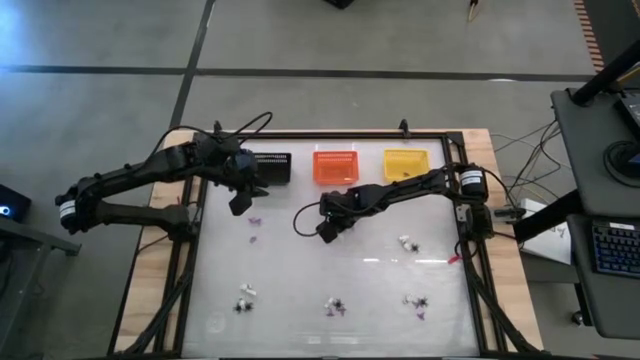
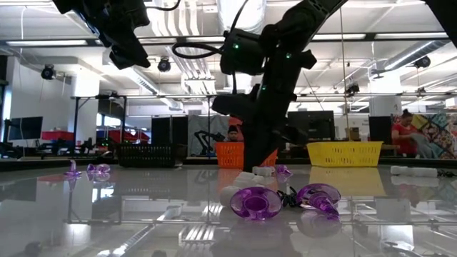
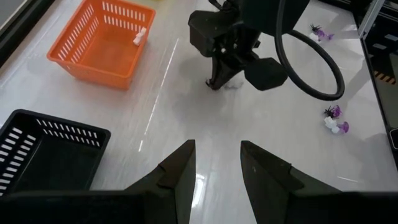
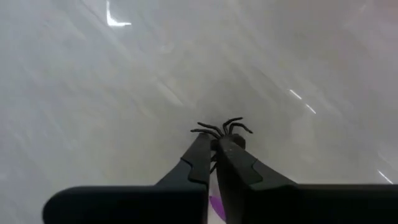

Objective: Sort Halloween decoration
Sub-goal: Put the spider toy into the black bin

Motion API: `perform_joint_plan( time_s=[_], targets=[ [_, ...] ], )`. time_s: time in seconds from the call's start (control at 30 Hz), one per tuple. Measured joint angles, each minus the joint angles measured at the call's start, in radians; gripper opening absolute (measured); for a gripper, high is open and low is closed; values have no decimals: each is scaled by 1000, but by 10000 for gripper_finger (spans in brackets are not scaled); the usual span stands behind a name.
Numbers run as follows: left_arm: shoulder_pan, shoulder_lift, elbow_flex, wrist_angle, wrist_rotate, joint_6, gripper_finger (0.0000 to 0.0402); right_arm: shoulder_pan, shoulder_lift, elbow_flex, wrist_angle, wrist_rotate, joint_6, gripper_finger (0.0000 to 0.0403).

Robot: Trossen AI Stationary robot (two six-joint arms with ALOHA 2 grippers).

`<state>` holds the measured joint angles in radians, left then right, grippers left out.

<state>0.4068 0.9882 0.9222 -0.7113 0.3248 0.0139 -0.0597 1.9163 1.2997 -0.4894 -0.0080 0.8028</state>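
My right gripper is low over the middle of the table, in front of the orange basket, and is shut on a black spider trinket. My left gripper hangs open and raised beside the black basket; its fingers hold nothing. A white bit lies inside the orange basket. Purple pieces rest on the table near the left gripper. Purple rings and a black spidery shape lie close to the low camera. My right gripper pinches the black spider by its body between the two fingertips. The spider's legs spread out just past the tips. The fingers slant down at it from above. Whether the spider is lifted clear of the table, I cannot tell.
The yellow basket stands at the far edge, right of the orange one. White bits lie right of the right gripper. Mixed trinket clusters sit along the near edge. A frame rail borders the table.
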Motion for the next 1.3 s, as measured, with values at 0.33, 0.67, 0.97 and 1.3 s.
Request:
perform_joint_plan(
  time_s=[0.33,0.67,0.97,1.3],
  targets=[
    [0,0,0,0,-2,-18,110,-21,-43,110,51,11,-79,8],
    [0,-2,0,-1,-88,-32,110,-136,-44,202,190,0,-212,8],
    [1,-3,0,0,-263,-101,110,-240,-45,201,343,-54,-212,9],
    [1,-10,0,-9,-327,-167,110,-276,50,202,555,-143,-170,9]
  ],
)
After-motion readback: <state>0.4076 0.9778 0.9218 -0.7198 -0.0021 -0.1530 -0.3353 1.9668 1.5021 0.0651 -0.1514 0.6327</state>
